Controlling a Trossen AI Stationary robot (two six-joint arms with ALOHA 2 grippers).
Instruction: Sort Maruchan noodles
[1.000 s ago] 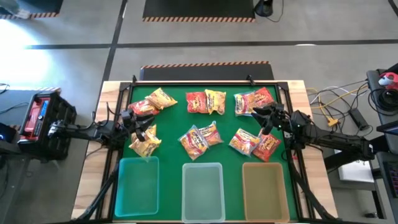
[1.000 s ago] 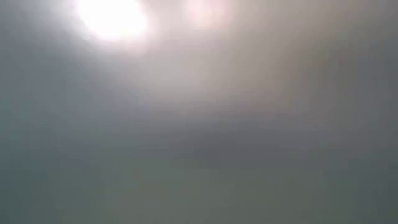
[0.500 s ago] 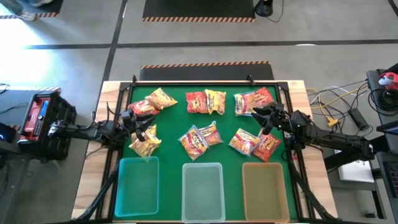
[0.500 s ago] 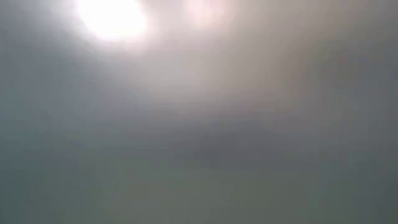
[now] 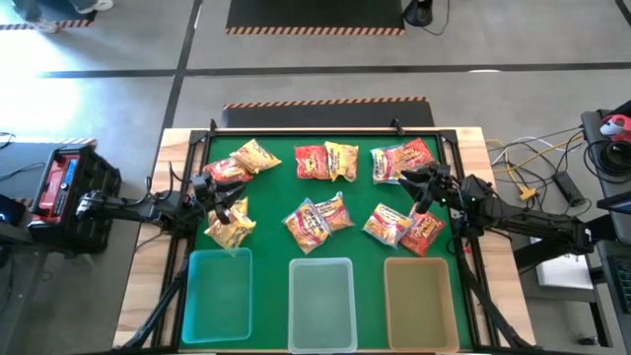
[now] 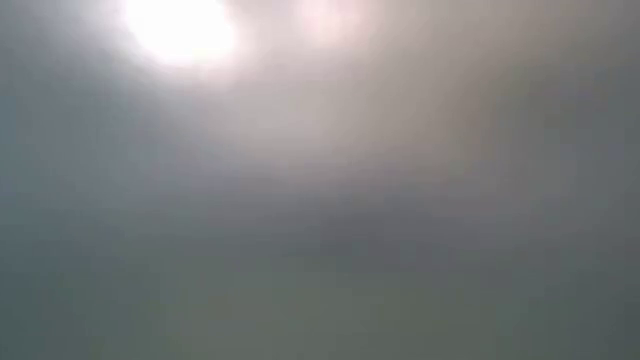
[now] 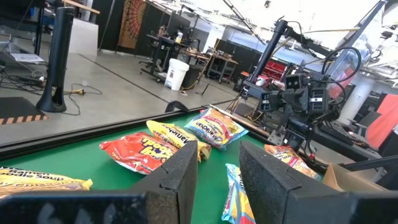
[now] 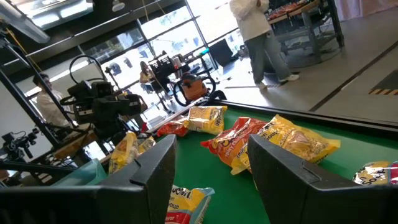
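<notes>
We see noodle packets [image 5: 317,219] loose on the green mat [image 5: 357,197], bins [image 5: 321,302] unfilled; left gripper [image 7: 217,171] and right gripper [image 8: 211,163] both parted, grasping nothing, poised for a first pick.

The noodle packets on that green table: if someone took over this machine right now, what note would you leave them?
Left gripper: open, holding nothing, over the mat's left side near the packets there.
Right gripper: open, holding nothing, over the mat's right side.
Noodle packets: all lie on the green mat in loose clusters, for example far left, near left, far middle, centre, far right, near right.
Bins: the left, middle and right bins on the near edge look empty.
Done: nothing sorted so far.
Left: every packet. The low view shows only haze.
</notes>
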